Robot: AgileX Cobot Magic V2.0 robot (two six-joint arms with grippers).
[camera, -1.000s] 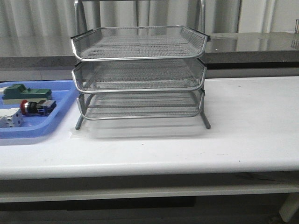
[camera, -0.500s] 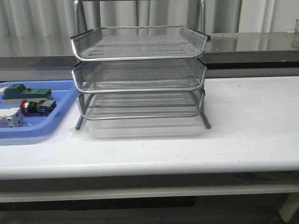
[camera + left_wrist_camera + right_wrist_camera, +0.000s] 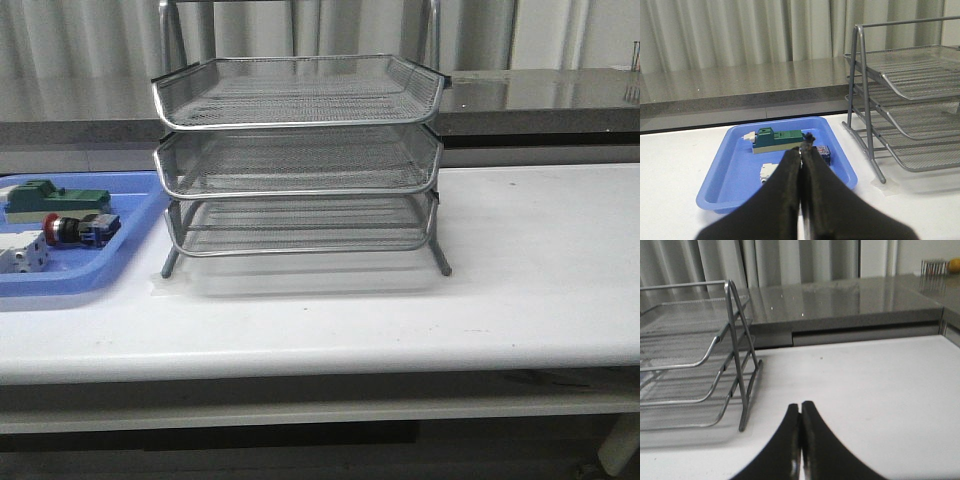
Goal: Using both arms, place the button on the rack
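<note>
Nearest, in each wrist view, a pair of black fingers sits pressed together with nothing between them: the left gripper (image 3: pixel 801 165) looks over the blue tray, the right gripper (image 3: pixel 800 415) over bare white worktop (image 3: pixel 520 290) beside the rack's leg. Neither arm shows in the front view.

Beyond the left fingers lies the blue tray (image 3: pixel 727 175), on the worktop just left of the rack. In it the button (image 3: pixel 80 229) rests on its side, red head toward the left, blue rear block toward the rack. A green block (image 3: pixel 55 200) lies just behind it and a white block (image 3: pixel 22 252) just in front, both close enough that I cannot tell whether they touch it. In the left wrist view the button (image 3: pixel 821 150) is mostly hidden behind the fingertips.

Farther in, the rack (image 3: pixel 298 160) stands mid-worktop, all three mesh tiers empty; behind it runs a grey counter and curtains.

My judgement of the risks: the fingers must spread before any grasp, and the narrow gaps beside the button leave little room, so a finger may land on the green or white block and nudge or lift the wrong part. The button's round body could roll or slip from a pinch. The tray's raised rim stands in the way of a low sideways approach, and the overhanging upper tiers could catch a gripper reaching for a lower shelf.
</note>
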